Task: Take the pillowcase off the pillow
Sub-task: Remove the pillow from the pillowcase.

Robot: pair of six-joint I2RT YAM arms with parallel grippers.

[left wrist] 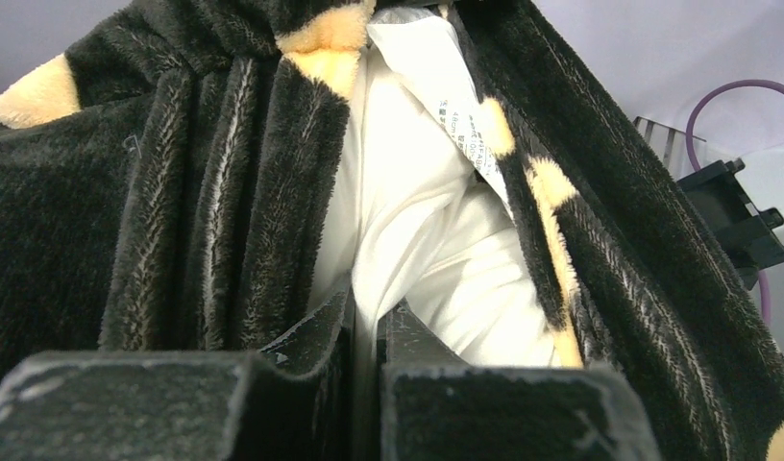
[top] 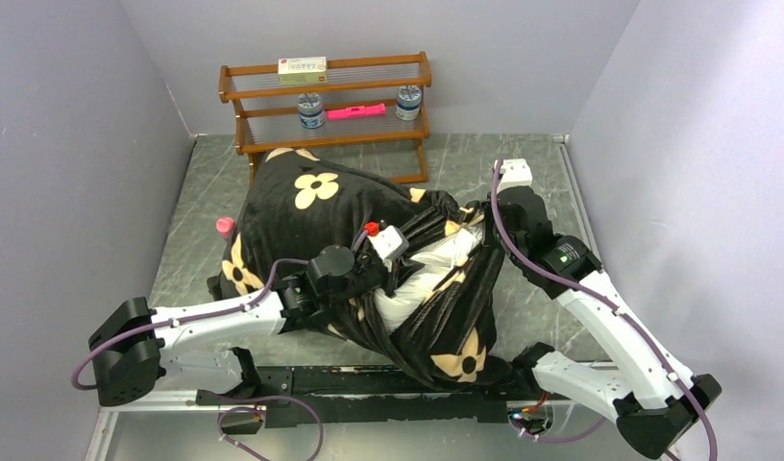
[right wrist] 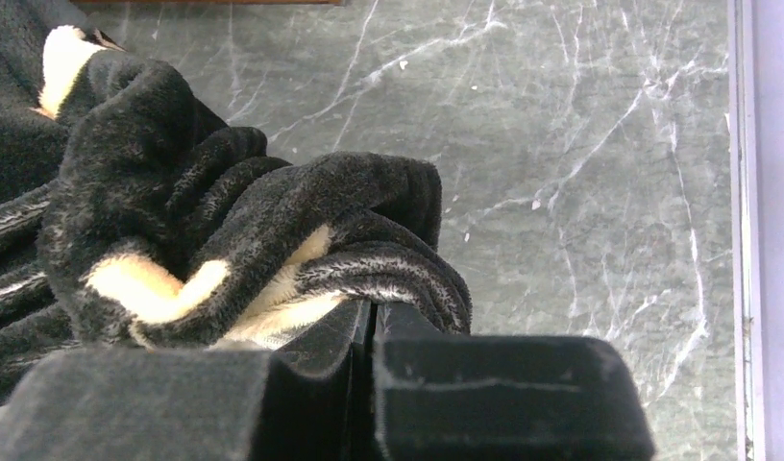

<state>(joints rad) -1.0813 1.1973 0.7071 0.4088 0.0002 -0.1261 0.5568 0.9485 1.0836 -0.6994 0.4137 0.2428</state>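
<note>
The table (top: 458,164) carries the pillowcase (top: 311,206), heaped across its middle with its mouth gaping toward the near right, so most of the cover has yet to come off. The pillow (top: 422,279) shows white through that opening and sits mostly inside. The right gripper (right wrist: 369,322) is pressed together on a bunched fold of the pillowcase rim, probably to drag the cover away; the left gripper (left wrist: 364,327) reaches into the mouth, pinching white pillow cloth, seemingly to anchor the pillow against that pull
</note>
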